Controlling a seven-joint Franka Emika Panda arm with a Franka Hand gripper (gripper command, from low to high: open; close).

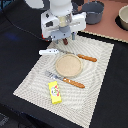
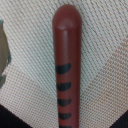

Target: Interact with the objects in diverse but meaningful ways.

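Lab tabletop: staged placemat [image 1: 95, 75], plate [image 1: 68, 64]

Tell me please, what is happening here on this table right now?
A robot arm hangs low over the far end of a woven placemat, its gripper just above the mat. The wrist view shows a dark red-brown stick with black marks right beneath it; the open gripper does not hold it. On the mat lie a round tan plate, a fork, a knife, a yellow packet and a white oblong piece.

the gripper [image 1: 65, 40] fingers are visible beneath the arm's white body. a red-brown stick [image 2: 67, 65] with black marks runs off the wrist view's edge.
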